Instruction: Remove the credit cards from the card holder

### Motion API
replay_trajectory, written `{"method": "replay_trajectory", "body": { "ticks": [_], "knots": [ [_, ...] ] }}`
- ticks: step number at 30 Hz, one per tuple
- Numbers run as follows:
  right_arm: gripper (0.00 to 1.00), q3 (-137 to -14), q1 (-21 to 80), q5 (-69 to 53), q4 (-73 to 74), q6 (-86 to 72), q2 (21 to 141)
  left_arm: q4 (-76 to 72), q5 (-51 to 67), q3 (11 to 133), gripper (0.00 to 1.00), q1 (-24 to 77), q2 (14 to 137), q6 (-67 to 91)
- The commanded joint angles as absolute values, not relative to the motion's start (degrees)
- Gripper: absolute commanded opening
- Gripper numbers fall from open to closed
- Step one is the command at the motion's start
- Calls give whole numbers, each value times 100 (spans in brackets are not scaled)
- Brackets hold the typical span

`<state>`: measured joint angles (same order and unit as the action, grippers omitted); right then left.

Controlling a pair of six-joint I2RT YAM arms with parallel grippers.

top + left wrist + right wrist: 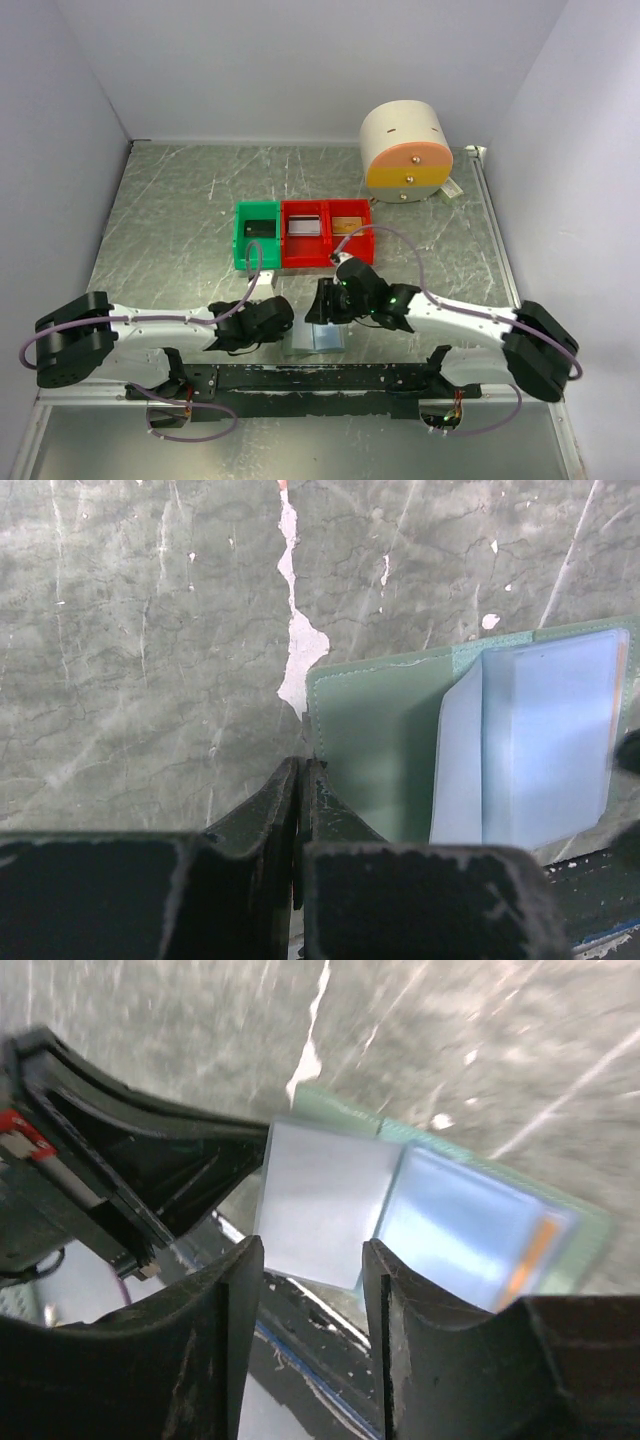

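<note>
The card holder (316,338) lies open near the table's front edge, a green cover with pale blue translucent pockets (545,745). An orange credit card (535,1250) shows through the edge of one pocket, and its rim is also visible in the left wrist view (621,670). My left gripper (303,765) is shut, its tips pinching the green cover's left edge. My right gripper (312,1260) hangs open just above the loose pale flap (320,1200), with nothing between its fingers. In the top view the two grippers (283,322) (322,302) flank the holder.
Behind the holder stands a row of bins: a green bin (240,240) and two red ones (305,257) (372,240), the right one holding a tan flat card (347,224). A cream round drawer unit (405,135) sits at the back right. Walls enclose the table.
</note>
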<state>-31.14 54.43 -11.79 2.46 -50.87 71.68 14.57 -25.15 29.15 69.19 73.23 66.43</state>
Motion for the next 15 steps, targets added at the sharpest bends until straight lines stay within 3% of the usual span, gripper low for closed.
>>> {"method": "replay_trajectory", "body": {
  "ticks": [1,7,15],
  "knots": [
    [48,-3418,5404,559,1899,-4709,6335,1428,-2461,2768,7,6926,7121,6653],
    [52,-3207,5373,550,2250,-4783,6324,1347,-2447,2735,7,6926,7056,6633],
    [51,-2855,5379,-167,1517,-4860,6519,1481,-2461,2812,7,6926,7110,6629]
  ]
}}
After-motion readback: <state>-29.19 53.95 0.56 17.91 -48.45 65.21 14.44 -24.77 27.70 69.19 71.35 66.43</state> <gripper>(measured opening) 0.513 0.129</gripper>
